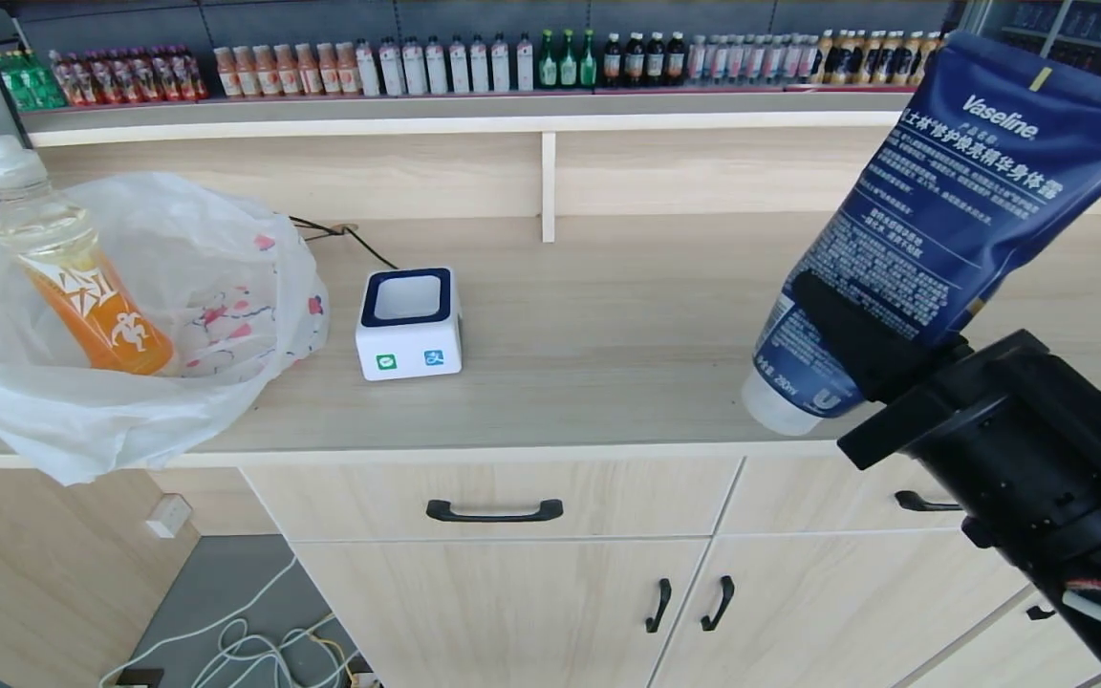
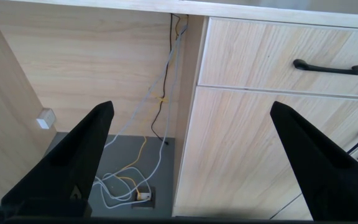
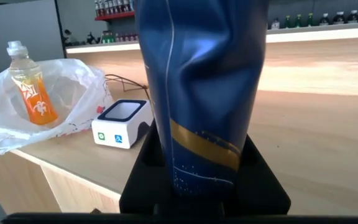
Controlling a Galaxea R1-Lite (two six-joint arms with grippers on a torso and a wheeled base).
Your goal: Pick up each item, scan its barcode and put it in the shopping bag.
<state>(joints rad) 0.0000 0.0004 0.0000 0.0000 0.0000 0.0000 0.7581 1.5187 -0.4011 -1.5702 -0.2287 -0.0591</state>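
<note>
Right of frame: right gripper (image 1: 858, 352) pinches the blue tube (image 1: 952, 220) (cap down) over the counter (image 1: 608, 315); left gripper (image 2: 191, 109), jaws spread; bottle (image 1: 73, 268) in shopping bag (image 1: 226, 277), far left.

Navy tube (image 1: 952, 210) with white cap (image 1: 775, 406), orange-labelled bottle (image 1: 73, 277), red-flecked white bag (image 1: 226, 287), white-and-navy scanner (image 1: 409, 330).

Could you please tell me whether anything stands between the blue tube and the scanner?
Nothing visible does: the right hand holds the blue tube, and only bare counter lies between it and the scanner.
</note>
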